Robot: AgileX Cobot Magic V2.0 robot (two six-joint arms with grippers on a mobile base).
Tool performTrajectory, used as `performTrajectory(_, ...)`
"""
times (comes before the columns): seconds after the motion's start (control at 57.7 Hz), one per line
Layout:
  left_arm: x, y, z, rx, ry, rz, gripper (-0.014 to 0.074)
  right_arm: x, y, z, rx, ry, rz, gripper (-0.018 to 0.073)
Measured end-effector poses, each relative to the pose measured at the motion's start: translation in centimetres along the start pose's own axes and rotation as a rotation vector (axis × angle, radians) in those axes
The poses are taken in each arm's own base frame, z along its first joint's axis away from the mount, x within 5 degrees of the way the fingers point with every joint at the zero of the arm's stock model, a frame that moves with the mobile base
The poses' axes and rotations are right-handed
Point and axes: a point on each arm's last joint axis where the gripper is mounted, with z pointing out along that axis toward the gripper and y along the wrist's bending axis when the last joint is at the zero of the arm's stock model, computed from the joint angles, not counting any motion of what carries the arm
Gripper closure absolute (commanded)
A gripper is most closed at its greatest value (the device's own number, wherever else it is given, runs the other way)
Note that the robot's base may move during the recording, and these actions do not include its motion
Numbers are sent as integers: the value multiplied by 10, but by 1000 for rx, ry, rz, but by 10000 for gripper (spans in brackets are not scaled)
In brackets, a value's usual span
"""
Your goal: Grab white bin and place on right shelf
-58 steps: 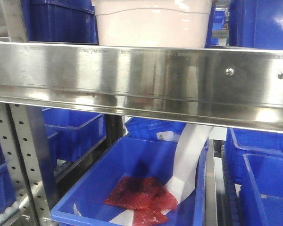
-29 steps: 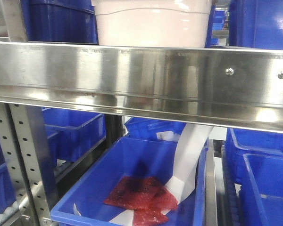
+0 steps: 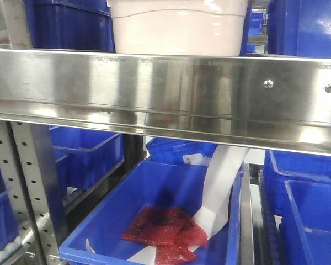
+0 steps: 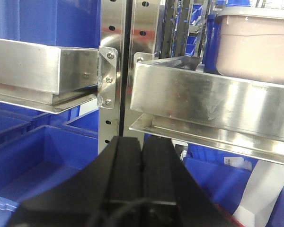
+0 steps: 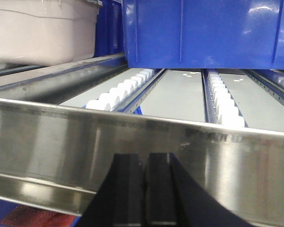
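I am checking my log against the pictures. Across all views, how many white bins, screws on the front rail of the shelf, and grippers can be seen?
white bin: 1
screws on the right shelf rail: 2
grippers, left gripper and right gripper: 2
Total: 5

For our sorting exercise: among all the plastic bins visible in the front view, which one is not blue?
The white bin on the steel shelf, top centre. It is pale pinkish-white, while every other bin, like the lower blue bin holding red packets, is blue.
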Motion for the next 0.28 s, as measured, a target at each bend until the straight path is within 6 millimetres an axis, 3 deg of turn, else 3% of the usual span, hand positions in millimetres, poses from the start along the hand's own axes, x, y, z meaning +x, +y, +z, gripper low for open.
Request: performTrajectory(0.277,0,0,0,0,0,0,715,0,0,0,0,0,0,486)
